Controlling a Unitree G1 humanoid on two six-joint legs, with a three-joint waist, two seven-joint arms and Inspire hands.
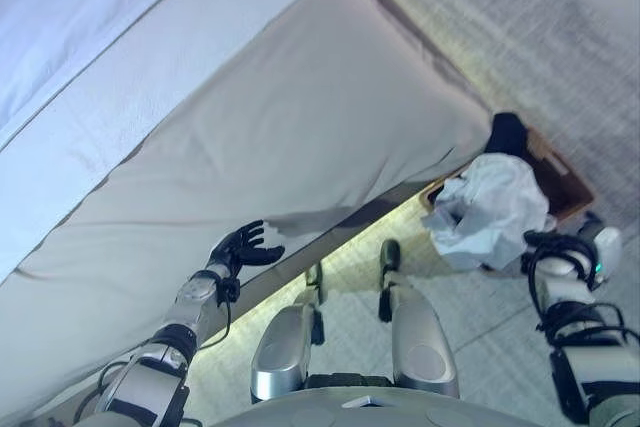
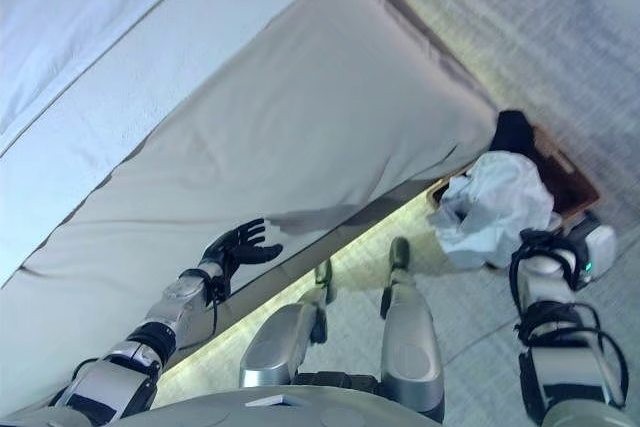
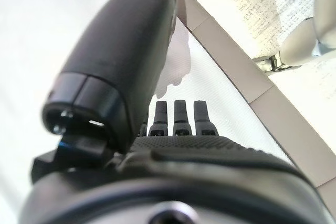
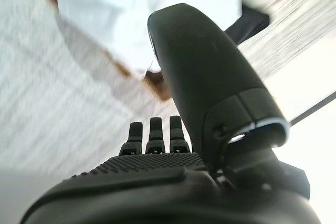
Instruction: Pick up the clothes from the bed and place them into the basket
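Clothes (image 1: 493,209) (one white heap, perhaps one dark piece) fill one basket (image 1: 567,185); both robot hands released

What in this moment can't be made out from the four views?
- Basket: mostly hidden under the white clothes and a dark garment; only part of its inside shows.
- Right hand: in the head views the wrist covers it; its wrist view shows straight fingers, nothing held.
- Bed: its far side is cut off by the picture edge, so leftover clothes there cannot be ruled out.
- Left hand: open over the bed's edge; contact unclear.
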